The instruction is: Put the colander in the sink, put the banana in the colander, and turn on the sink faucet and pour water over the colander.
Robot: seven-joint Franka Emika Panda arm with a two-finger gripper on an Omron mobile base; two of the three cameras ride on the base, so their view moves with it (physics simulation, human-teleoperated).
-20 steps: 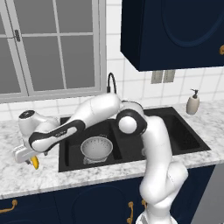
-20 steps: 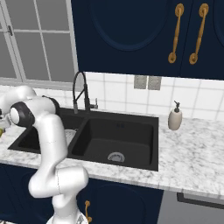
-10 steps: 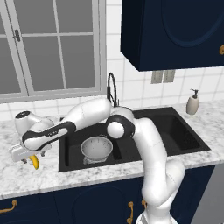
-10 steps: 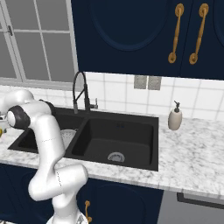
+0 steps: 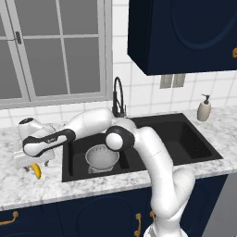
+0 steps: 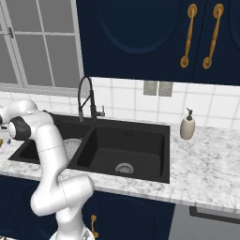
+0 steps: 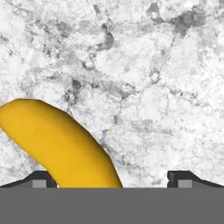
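Note:
The yellow banana (image 5: pixel 36 172) lies on the marbled counter left of the black sink (image 5: pixel 185 139). My gripper (image 5: pixel 31 165) hangs low right over it, open. In the hand view the banana (image 7: pixel 59 144) curves up close, between the fingertips (image 7: pixel 41 179) and nearer the left one, with the gripper (image 7: pixel 113 178) around its end but not closed on it. The silvery colander (image 5: pixel 102 157) sits in the left basin and shows partly behind the arm as the colander (image 6: pixel 72 146). The black sink faucet (image 5: pixel 118 96) arches over the back rim; no water runs.
A beige soap dispenser (image 5: pixel 204 108) stands on the counter right of the sink. The window is behind the left counter, and dark blue cabinets hang above the right. My arm stretches across the left basin, above the colander.
The hand has come down onto the counter left of the sink, closing in over the banana. Its jaws have stayed wide. Colander and banana have not moved.

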